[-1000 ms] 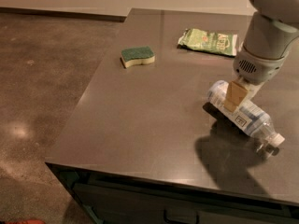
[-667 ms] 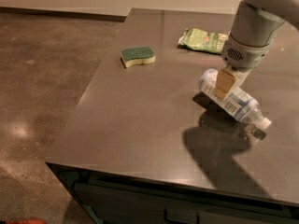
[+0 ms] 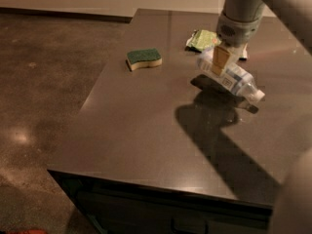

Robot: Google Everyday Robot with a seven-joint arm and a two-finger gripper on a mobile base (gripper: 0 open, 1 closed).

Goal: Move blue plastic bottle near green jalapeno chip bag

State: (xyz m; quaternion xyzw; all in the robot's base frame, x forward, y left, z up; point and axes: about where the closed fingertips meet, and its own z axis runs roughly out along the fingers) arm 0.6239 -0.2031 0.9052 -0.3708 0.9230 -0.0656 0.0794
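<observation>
Currently: Bottle Gripped Beside the Chip Bag

1. Table (image 3: 146, 130): dark, flat top. It carries the green jalapeno chip bag (image 3: 202, 39), the reference point for all positions below, which lies flat near the far edge.
2. Arm (image 3: 239, 13): grey, directly over the near-right end of the bag.
3. Blue plastic bottle (image 3: 236, 77): just beside the bag on its near-right side, tilted, with the white cap end lower and pointing away from the bag. Its shadow falls on the table below.
4. Sponge (image 3: 144, 59): green-topped, well to the left of the bag.
5. Pincer (image 3: 222, 66): pinching the bottle at the labelled end nearest the bag.
</observation>
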